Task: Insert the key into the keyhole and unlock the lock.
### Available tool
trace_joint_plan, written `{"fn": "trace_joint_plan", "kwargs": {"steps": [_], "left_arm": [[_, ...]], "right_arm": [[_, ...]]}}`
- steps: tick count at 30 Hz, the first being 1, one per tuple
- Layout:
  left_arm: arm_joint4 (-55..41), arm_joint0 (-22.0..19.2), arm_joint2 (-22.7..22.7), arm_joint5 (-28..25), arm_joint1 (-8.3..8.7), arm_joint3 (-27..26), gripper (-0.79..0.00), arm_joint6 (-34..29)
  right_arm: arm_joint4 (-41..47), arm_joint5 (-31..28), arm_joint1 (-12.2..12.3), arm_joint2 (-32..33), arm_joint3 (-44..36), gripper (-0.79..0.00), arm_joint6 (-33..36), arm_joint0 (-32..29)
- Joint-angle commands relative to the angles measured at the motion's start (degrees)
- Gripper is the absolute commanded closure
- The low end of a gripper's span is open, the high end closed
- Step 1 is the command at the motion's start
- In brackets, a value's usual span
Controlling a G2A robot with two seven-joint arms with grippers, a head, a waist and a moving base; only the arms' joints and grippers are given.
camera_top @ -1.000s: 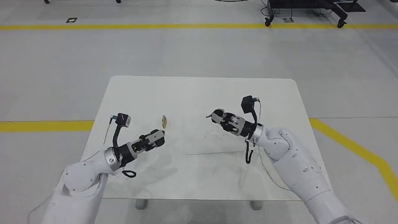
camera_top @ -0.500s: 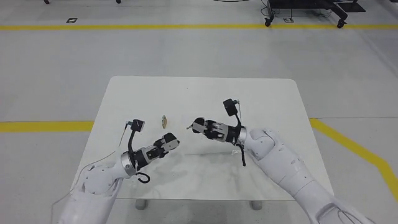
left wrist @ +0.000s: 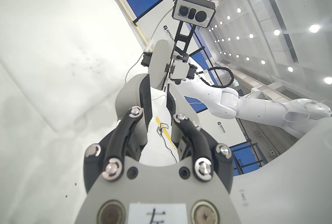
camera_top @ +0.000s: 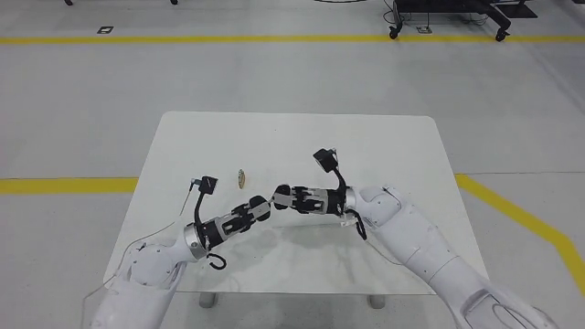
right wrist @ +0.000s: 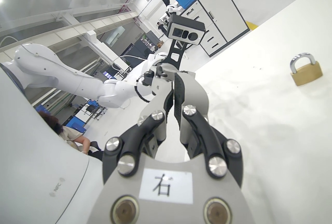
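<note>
A brass padlock [camera_top: 240,178] with a silver shackle stands on the white table [camera_top: 384,146], left of centre; in the right wrist view the padlock [right wrist: 306,72] is well off to one side of my fingers. My right gripper [camera_top: 277,192] hangs near the table's middle, its fingers [right wrist: 186,90] pressed almost together on a thin key that I can barely make out. My left gripper [camera_top: 263,206] faces it tip to tip. In the left wrist view my left gripper [left wrist: 158,90] is nearly closed, and the right gripper [left wrist: 168,72] sits just beyond its fingertips.
The table edge nearest the robot runs close below both arms. White tabletop stretches to the right and towards the far edge. Yellow floor lines and wheeled stands lie beyond the table.
My right gripper has swung left towards the table's middle. My left gripper has come right and slightly back to meet it. The padlock has stayed put.
</note>
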Motion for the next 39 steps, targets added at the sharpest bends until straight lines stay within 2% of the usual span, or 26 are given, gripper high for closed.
{"fn": "trace_joint_plan", "kwargs": {"steps": [1,4,6,10,12,14,39], "left_arm": [[-0.43,0.00,0.05,0.10,0.08,0.03,-0.052,0.10],[-0.82,0.05,0.09,-0.08,0.21,0.00,-0.006,0.00],[-1.05,0.07,0.13,-0.13,0.29,0.03,-0.028,0.08],[-1.21,0.09,0.37,-0.07,0.43,0.05,-0.006,0.20],[-1.19,0.05,0.53,-0.08,0.49,0.10,-0.031,0.34],[-1.09,0.01,0.74,-0.13,0.54,0.13,0.000,0.43],[1.55,0.46,0.77,-1.90,1.39,-0.59,0.000,3.83]], "right_arm": [[1.82,0.00,-0.21,0.10,0.81,0.000,2.47,0.24],[1.46,0.00,-0.50,-0.62,1.69,0.000,2.47,0.68],[1.33,0.00,-0.65,-1.10,2.09,0.000,2.47,0.94],[1.26,0.00,-0.87,-1.65,2.93,0.000,2.47,1.44],[1.20,0.00,-0.95,-2.06,3.14,0.000,2.47,1.64],[1.12,0.00,-1.00,-2.44,3.36,0.000,2.47,1.86],[2.41,0.00,-0.49,-2.26,2.83,0.000,2.47,1.50]]}}
